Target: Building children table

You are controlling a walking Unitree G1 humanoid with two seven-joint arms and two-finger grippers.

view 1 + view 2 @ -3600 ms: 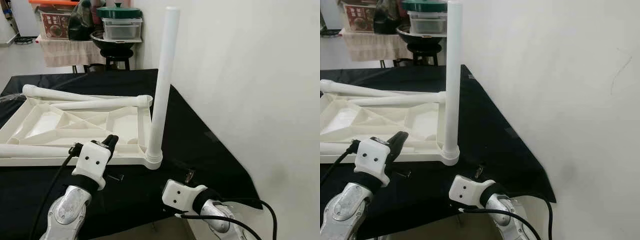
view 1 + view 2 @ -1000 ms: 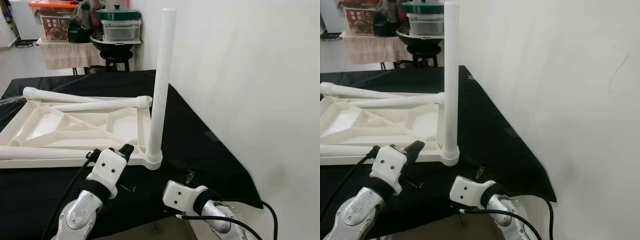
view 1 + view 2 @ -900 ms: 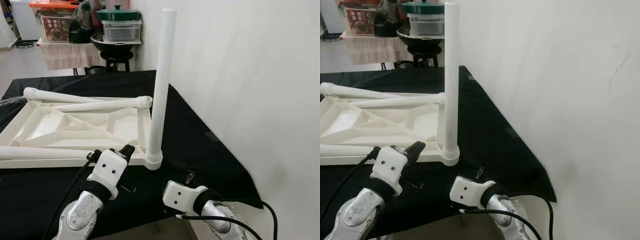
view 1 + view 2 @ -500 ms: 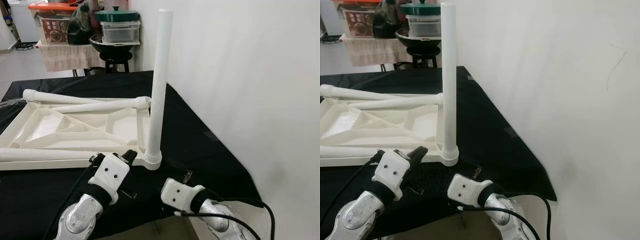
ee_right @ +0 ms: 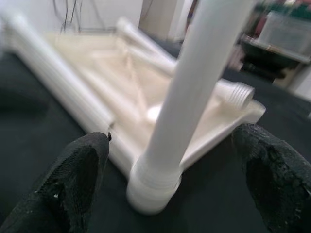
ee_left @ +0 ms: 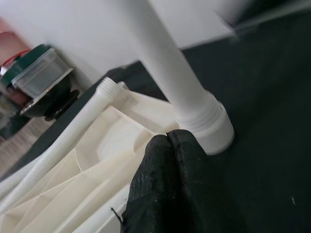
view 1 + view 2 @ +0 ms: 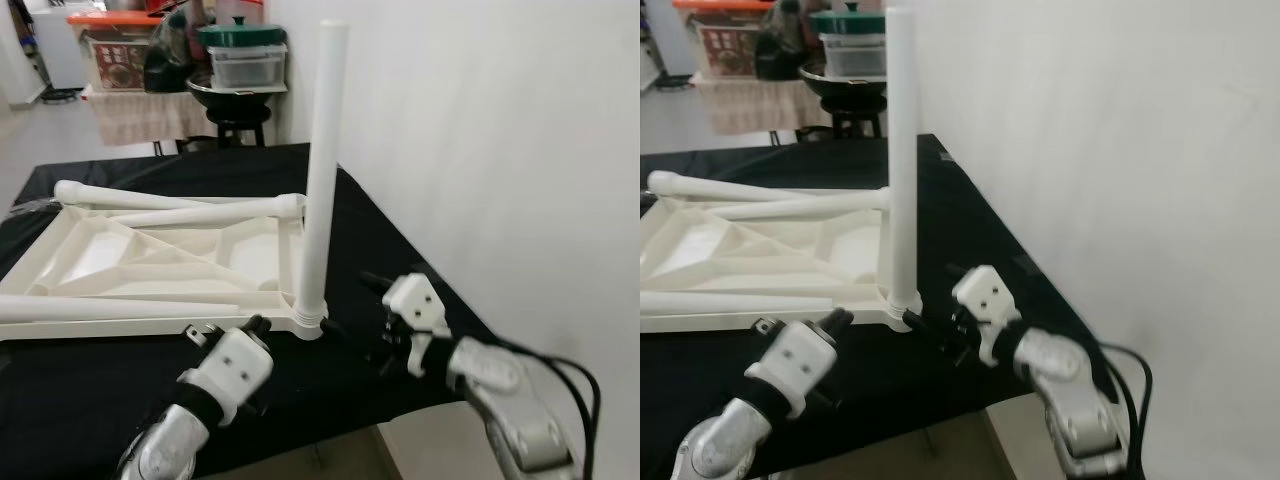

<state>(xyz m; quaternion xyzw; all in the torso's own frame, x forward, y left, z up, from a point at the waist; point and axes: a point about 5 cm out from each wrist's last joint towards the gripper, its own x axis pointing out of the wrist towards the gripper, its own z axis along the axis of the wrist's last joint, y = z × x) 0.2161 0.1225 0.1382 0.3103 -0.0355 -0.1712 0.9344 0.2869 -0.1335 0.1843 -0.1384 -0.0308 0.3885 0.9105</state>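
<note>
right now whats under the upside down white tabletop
A black cloth lies under the tabletop and spreads past its edges. Whatever the cloth rests on is covered, so it cannot be seen.

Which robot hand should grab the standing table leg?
Probably the right hand: its fingers are open just to the right of the upright leg. The left hand is shut, beside the leg's base.

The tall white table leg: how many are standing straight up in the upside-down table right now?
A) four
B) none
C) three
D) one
D: one white leg stands upright in the near right corner socket of the tabletop, while the other legs lie flat on it; the right gripper is open just to the right of that standing leg.
</note>
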